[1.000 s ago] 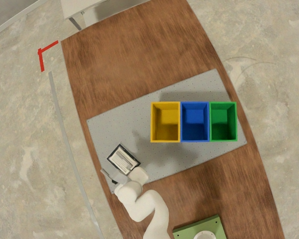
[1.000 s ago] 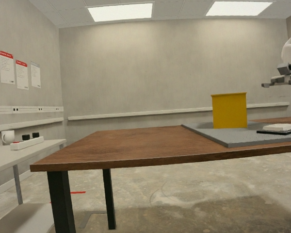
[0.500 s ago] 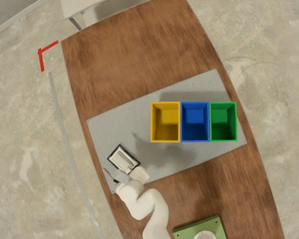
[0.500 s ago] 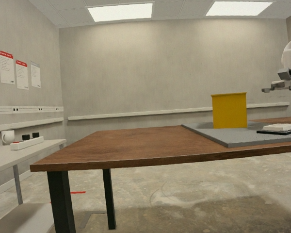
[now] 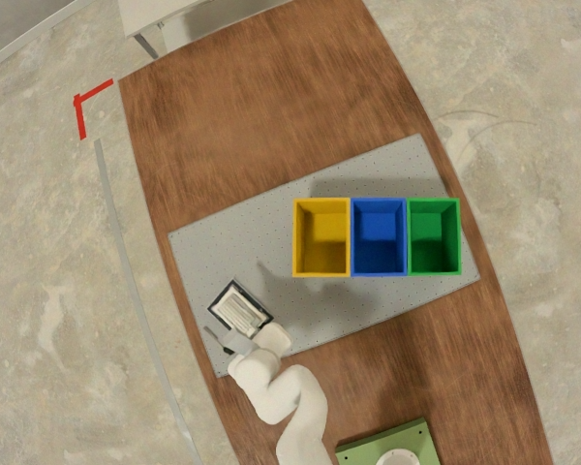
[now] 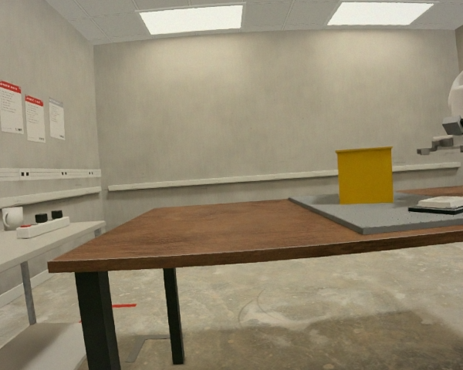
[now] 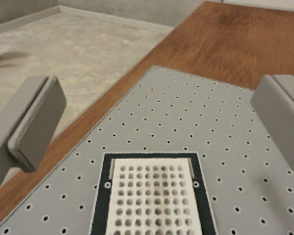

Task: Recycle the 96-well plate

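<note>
While the tool (image 5: 219,341) (image 6: 449,146) (image 7: 159,122) hovers open, three bins (image 5: 321,201) (image 6: 364,175) stand upright.

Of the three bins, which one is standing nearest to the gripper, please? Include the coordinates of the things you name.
The yellow bin (image 5: 295,237) (image 6: 365,176), at the end of the row closest to the gripper (image 7: 159,122); the blue bin (image 5: 378,274) and the green bin (image 5: 434,273) stand farther away.

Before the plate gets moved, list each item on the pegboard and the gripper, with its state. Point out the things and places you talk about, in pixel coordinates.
96-well plate (image 5: 236,311) (image 6: 445,201) (image 7: 152,201): seated in the nest.
Yellow bin (image 5: 321,200) (image 6: 365,175): upright, empty.
Blue bin (image 5: 378,201): upright, empty.
Green bin (image 5: 433,201): upright, empty.
Gripper (image 7: 159,122): jaws apart, holding nothing, above the plate.
</note>
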Tool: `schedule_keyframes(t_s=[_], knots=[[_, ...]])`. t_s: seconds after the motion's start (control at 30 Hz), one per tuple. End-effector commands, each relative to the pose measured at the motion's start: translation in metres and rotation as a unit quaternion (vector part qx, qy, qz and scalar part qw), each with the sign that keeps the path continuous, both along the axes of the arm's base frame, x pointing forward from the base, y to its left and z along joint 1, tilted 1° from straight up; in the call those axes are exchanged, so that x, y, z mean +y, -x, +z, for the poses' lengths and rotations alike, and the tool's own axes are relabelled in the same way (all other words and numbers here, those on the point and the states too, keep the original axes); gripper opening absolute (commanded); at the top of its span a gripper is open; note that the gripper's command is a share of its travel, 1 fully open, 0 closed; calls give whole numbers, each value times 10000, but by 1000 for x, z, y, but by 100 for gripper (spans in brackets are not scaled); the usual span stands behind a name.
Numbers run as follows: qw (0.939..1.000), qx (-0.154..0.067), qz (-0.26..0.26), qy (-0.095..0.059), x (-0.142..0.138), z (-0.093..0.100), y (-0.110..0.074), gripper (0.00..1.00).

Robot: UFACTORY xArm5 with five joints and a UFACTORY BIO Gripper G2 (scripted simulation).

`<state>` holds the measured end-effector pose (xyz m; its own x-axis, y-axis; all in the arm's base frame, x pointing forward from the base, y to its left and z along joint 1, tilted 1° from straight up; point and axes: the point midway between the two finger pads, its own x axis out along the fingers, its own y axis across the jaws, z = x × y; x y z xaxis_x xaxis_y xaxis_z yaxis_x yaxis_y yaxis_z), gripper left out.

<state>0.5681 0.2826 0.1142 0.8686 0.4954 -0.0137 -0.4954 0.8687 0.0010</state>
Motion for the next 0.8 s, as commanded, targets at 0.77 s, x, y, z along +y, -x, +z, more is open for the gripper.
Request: schedule_keyframes(t_s=[0.77], knots=[[10000,-7,0,-27,0,-42,0,37]])
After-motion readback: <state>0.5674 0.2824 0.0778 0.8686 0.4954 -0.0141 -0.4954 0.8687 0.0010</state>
